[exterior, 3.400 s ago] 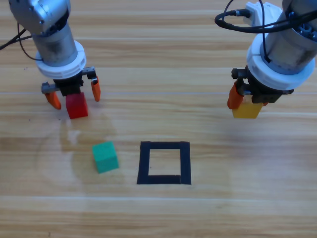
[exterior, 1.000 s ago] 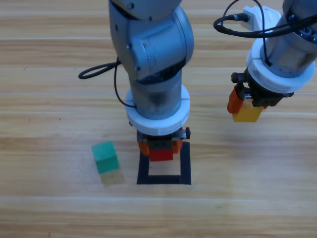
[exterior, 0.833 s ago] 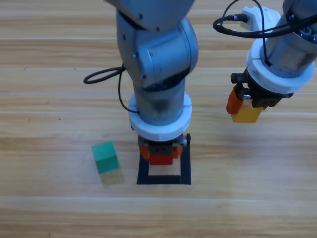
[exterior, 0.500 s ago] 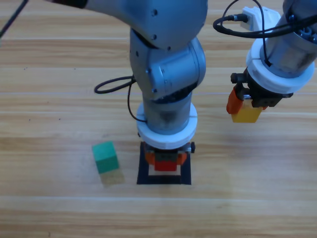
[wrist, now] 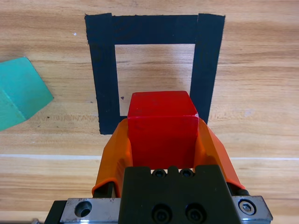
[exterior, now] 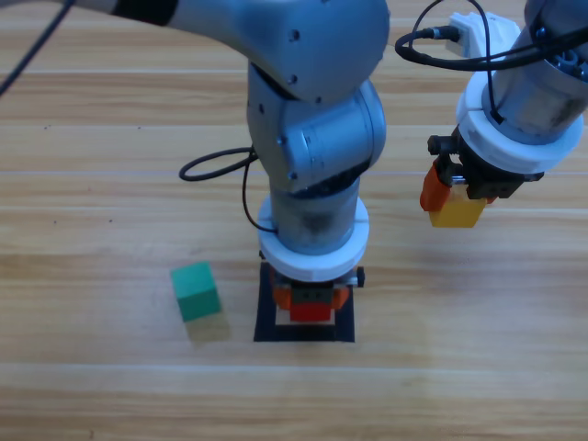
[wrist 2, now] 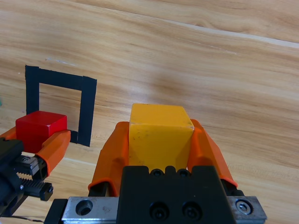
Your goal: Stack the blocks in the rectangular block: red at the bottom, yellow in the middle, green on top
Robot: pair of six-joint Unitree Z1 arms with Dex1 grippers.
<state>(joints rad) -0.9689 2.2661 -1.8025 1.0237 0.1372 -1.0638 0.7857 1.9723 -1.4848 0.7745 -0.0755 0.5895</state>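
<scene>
left hand [exterior: 311,303] grips red [exterior: 311,310] over tape outline [exterior: 266,312].

The small matte red cube [exterior: 311,310] sits over the flat black tape square outline [exterior: 266,312]. The matte yellow cube [exterior: 457,210] is well right; the teal-green cube [exterior: 196,291] lies left.

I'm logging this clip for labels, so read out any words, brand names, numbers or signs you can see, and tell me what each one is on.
None: no view shows any readable text.
The red cube, yellow cube and green cube have plain faces.
The black tape square is unmarked.
The left end effector and right end effector carry only screws, no lettering.
</scene>
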